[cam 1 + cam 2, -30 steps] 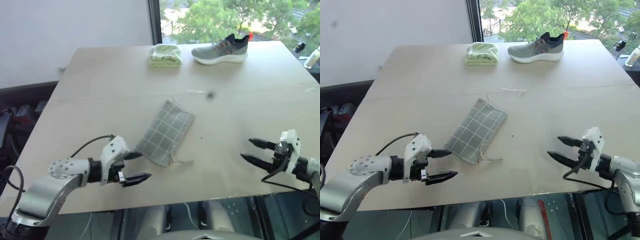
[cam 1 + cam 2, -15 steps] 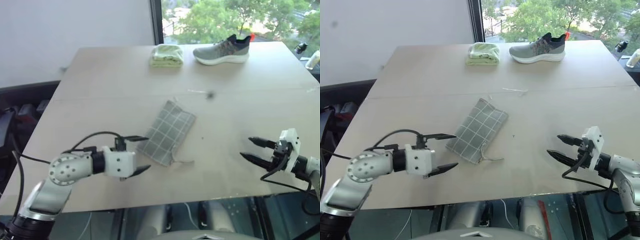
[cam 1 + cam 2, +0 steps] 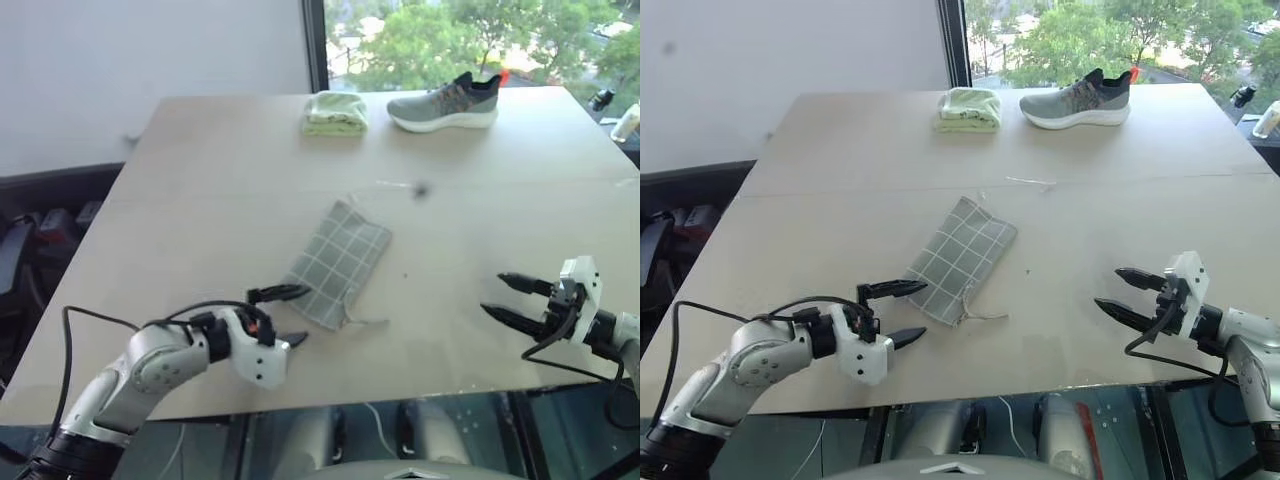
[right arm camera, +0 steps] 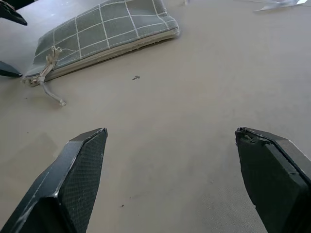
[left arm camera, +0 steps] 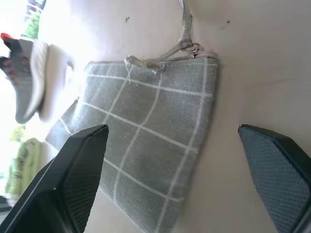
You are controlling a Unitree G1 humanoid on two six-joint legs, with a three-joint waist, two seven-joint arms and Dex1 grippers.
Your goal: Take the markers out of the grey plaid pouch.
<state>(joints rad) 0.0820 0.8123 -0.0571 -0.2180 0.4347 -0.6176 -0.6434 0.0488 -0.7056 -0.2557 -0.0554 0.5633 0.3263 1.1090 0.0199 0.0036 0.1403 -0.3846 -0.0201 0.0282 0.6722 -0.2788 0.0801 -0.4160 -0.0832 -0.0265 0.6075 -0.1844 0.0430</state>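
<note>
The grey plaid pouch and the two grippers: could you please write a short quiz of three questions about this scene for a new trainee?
1. True or false: the grey plaid pouch lies flat on the table, held by neither gripper.
2. Which gripper is closer to the pouch? A) left gripper B) right gripper
3. Fill in: at the table's far edge, beside the grey shoe, lies a folded light-green ____.

Key
1. True. Both grippers are open and apart from it.
2. A. Its fingers stand at the pouch's near end, where the drawstring trails out.
3. cloth.
</note>
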